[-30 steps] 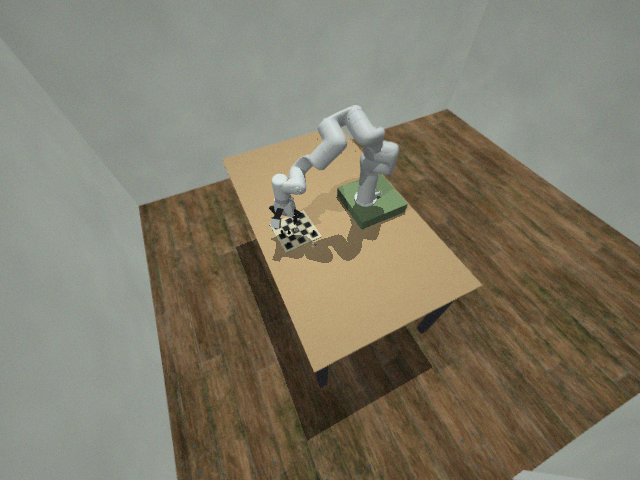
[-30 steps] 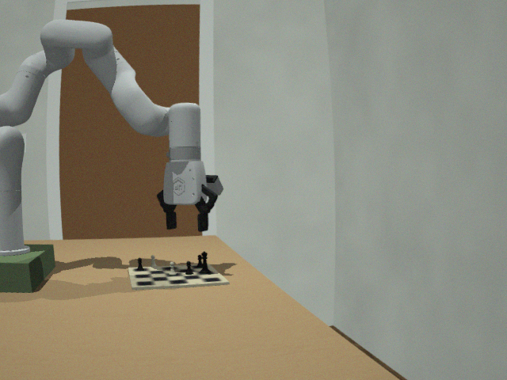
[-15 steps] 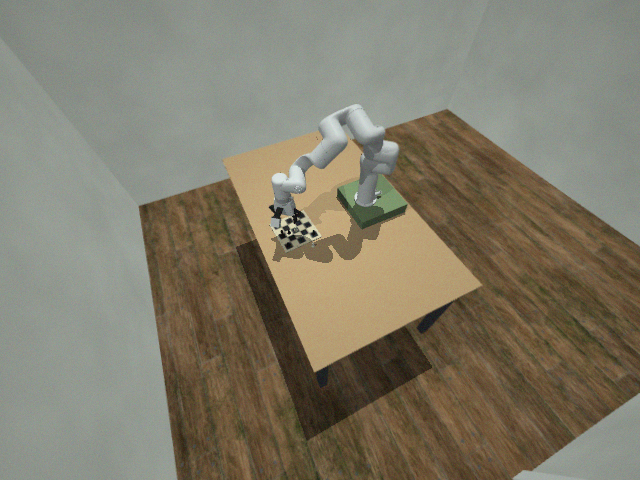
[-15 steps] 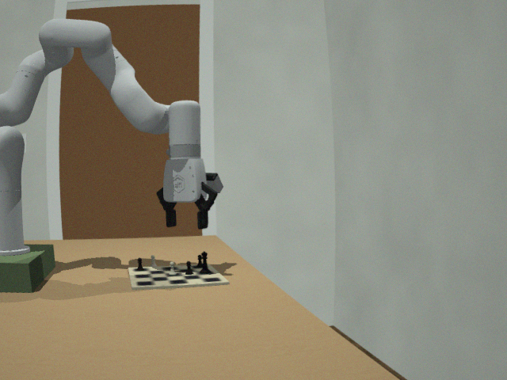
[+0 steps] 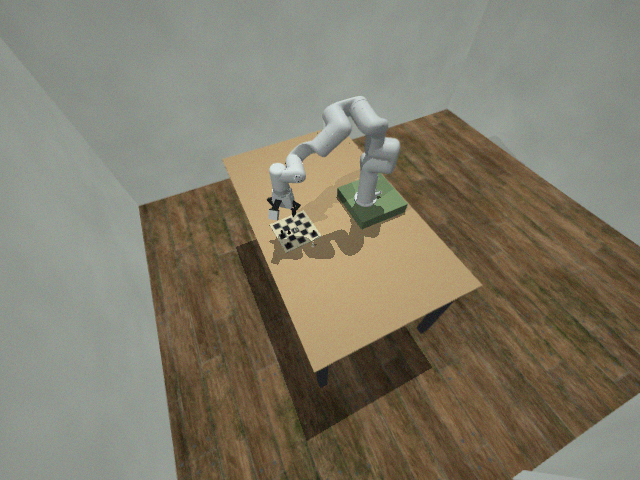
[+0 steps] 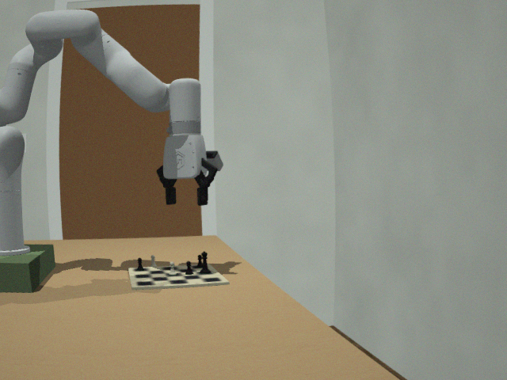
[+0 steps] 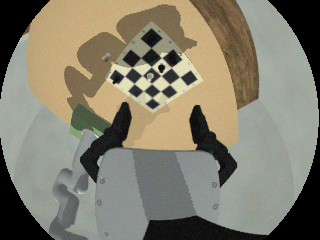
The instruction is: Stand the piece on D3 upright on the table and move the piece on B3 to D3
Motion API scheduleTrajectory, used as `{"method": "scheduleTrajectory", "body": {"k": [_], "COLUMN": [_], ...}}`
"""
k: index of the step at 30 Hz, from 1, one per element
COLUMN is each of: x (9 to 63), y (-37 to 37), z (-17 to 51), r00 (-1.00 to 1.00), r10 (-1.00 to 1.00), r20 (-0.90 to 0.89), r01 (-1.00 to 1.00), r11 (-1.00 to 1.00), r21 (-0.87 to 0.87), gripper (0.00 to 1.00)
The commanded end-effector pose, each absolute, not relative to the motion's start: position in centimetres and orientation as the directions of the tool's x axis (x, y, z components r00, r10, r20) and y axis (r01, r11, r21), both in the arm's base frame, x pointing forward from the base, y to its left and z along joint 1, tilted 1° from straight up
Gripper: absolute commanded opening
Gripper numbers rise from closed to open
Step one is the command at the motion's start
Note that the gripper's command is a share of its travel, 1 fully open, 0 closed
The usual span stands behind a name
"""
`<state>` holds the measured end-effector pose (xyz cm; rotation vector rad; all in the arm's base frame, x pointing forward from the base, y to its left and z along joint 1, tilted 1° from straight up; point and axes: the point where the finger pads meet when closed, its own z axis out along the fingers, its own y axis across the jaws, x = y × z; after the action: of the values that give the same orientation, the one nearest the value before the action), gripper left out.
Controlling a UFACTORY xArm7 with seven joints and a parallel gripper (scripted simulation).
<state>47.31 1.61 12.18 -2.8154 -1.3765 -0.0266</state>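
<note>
Below, chessboard (image 5: 305, 238) (image 6: 180, 286) (image 7: 152, 106) with pieces, pincer (image 5: 283, 212) (image 6: 186, 200) (image 7: 160, 110) wide open; grasping nothing

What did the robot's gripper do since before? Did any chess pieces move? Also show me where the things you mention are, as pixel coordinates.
The gripper (image 5: 284, 213) (image 6: 186, 201) (image 7: 160, 110) went up, higher above the board (image 5: 285, 245) (image 6: 180, 286) (image 7: 152, 104). It took hold of nothing and let go of nothing; its fingers stayed open. The chess pieces (image 5: 282, 234) (image 6: 203, 264) (image 7: 161, 68) and board look the same as before.
</note>
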Motion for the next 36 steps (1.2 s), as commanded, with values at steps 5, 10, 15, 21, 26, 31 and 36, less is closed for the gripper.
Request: {"method": "scheduleTrajectory", "body": {"k": [5,10,15,21,26,31,36], "x": [47.32,47.31,47.31,47.31,47.31,47.31,47.31], "y": [1.67,1.67,1.67,1.67,1.67,1.67,1.67], "z": [13.96,14.02,14.02,14.02,14.02,14.02,14.02], "r00": [0.613,0.613,0.613,0.613,0.613,0.613,0.613], "r10": [0.79,0.79,0.79,0.79,0.79,0.79,0.79], "r20": [0.019,0.019,0.019,0.019,0.019,0.019,0.019], "r01": [0.79,0.79,0.79,0.79,0.79,0.79,0.79], "r11": [-0.614,-0.614,-0.614,-0.614,-0.614,-0.614,-0.614], "r21": [0.004,0.004,0.004,0.004,0.004,0.004,0.004], "gripper": [1.0,1.0,1.0,1.0,1.0,1.0,1.0]}}
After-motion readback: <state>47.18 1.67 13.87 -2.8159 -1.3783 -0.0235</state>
